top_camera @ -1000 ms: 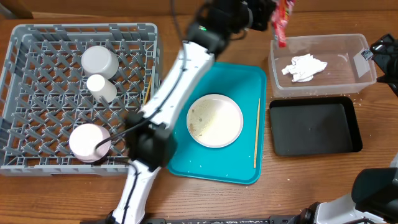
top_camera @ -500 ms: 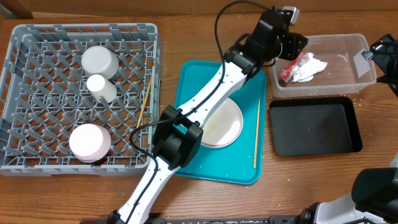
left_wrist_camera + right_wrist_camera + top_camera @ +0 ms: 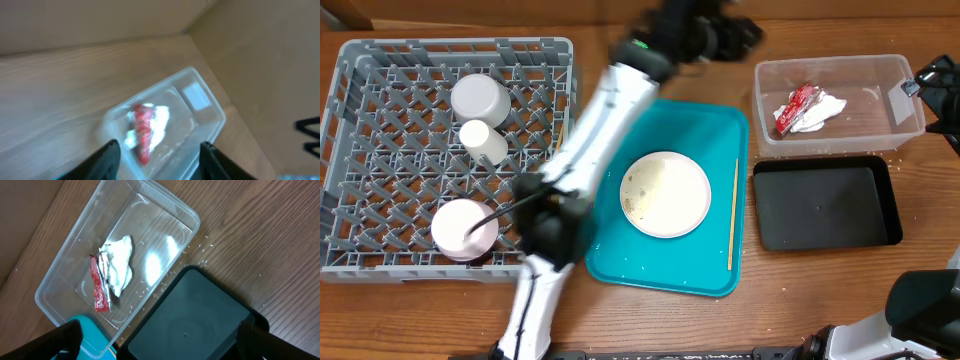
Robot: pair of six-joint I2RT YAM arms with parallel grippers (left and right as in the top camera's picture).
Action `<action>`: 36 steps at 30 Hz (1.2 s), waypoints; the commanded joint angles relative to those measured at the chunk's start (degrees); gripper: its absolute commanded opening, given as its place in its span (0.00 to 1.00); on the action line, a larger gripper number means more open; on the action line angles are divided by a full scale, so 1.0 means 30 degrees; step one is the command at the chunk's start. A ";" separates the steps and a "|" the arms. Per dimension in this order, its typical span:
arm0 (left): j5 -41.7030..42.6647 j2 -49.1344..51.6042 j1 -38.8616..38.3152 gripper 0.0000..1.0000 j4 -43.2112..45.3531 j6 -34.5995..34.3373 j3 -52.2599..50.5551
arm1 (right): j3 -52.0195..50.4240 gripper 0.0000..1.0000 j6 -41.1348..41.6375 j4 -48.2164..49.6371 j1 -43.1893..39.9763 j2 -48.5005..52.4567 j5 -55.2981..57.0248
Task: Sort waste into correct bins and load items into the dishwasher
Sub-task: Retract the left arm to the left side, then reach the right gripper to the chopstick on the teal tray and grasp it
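Note:
The red-and-white sauce packet (image 3: pixel 796 107) lies beside the crumpled napkin (image 3: pixel 817 112) inside the clear tub (image 3: pixel 830 62). My left gripper (image 3: pixel 725 35), blurred, hangs left of the tub and above the table's far edge. In the left wrist view the left gripper (image 3: pixel 160 155) is open and empty, with the packet (image 3: pixel 142 127) and napkin (image 3: pixel 161 116) below it. My right gripper (image 3: pixel 160 340) stands wide open at the right end of the clear tub, holding nothing. A soiled white plate (image 3: pixel 666 193) and one chopstick (image 3: pixel 732 215) rest on the teal tray (image 3: pixel 710 270).
The grey dish rack (image 3: pixel 380 60) at the left holds a cup (image 3: pixel 480 98), a smaller cup (image 3: pixel 483 141) and a bowl (image 3: pixel 464 228); a second chopstick (image 3: pixel 556 140) leans at its right wall. Rice grains (image 3: pixel 200 255) dot the table by the tub.
The left gripper carried the sauce packet to the tub, opened and let it go there. It has since swung back to the left, away from the tub. The right arm is still.

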 commanded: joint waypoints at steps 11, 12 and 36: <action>-0.6492 -0.7453 0.8138 1.00 -1.4280 0.3774 0.0284 | 0.0277 1.00 -0.0066 0.0066 -0.0007 -0.0335 -0.0087; -0.6717 -0.7461 0.8830 1.00 -1.5140 0.3752 0.0284 | 0.0277 1.00 -0.0066 0.0066 -0.0007 -0.0335 -0.0087; -0.7621 -0.7359 1.8622 1.00 -2.1281 0.1144 0.0277 | 0.0277 1.00 -0.0058 0.0095 -0.0007 -0.0335 -0.0102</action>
